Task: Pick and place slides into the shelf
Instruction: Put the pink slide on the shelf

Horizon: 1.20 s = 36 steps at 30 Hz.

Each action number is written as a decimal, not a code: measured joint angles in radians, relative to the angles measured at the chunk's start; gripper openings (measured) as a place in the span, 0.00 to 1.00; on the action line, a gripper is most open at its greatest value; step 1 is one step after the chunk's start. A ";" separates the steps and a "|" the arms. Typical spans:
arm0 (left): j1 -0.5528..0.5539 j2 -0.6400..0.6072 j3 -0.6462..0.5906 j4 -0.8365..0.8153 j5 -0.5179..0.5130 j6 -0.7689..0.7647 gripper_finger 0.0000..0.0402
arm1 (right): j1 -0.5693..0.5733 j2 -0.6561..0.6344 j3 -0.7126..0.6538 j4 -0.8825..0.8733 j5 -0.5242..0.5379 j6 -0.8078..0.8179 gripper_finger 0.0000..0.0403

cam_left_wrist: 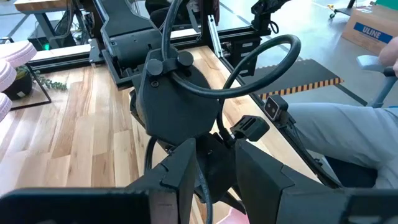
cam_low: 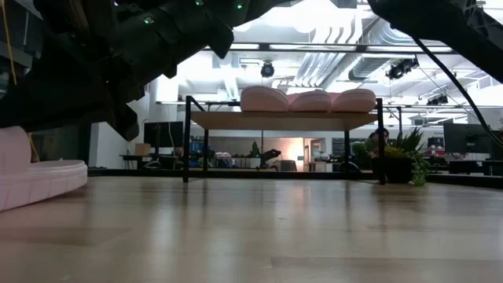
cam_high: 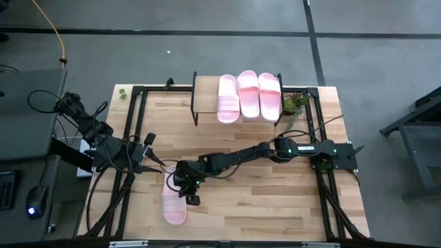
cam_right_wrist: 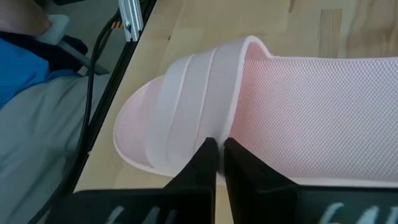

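Note:
Three pale pink slides [cam_high: 248, 95] lie side by side on the shelf's wood top [cam_high: 204, 96] at the table's far edge; they also show in the low view [cam_low: 310, 100]. A fourth slide [cam_high: 173, 207] lies on the table near its near left corner, and shows in the low view [cam_low: 35, 179]. My right gripper [cam_right_wrist: 219, 155] reaches across from the right and is shut at this slide's strap [cam_right_wrist: 186, 106]. My left gripper [cam_left_wrist: 214, 177] waits open just to the left, facing the right arm's wrist. My right gripper pinches the open edge of the slide's ribbed strap [cam_right_wrist: 231, 127] between its two fingers, one finger on the strap's outer side and one toward the footbed [cam_right_wrist: 311, 112]. The fingers come from above, slanting. The slide lies on the table.
A small green plant [cam_high: 296, 103] stands right of the shelf. A black metal frame [cam_high: 138, 110] borders the table, with cables along the left side. A seated person's legs [cam_left_wrist: 348, 130] show beyond the table edge. Bare wood lies between the slide and the shelf.

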<state>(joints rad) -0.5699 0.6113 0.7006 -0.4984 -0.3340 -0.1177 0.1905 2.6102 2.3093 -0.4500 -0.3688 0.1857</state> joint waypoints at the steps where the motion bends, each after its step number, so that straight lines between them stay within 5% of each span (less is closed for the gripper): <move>1: 0.000 0.000 0.000 0.000 0.000 0.000 0.25 | -0.002 0.000 0.000 -0.001 -0.007 0.008 0.00; 12: 0.000 0.000 0.000 -0.003 0.000 0.005 0.25 | -0.020 -0.002 0.000 -0.015 -0.051 0.024 0.00; 36: 0.000 0.015 -0.001 -0.026 -0.001 0.009 0.25 | -0.021 -0.066 -0.001 -0.101 0.023 0.001 0.00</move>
<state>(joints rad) -0.5699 0.6264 0.6994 -0.5242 -0.3347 -0.1085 0.1696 2.5439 2.3079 -0.5507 -0.3454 0.1871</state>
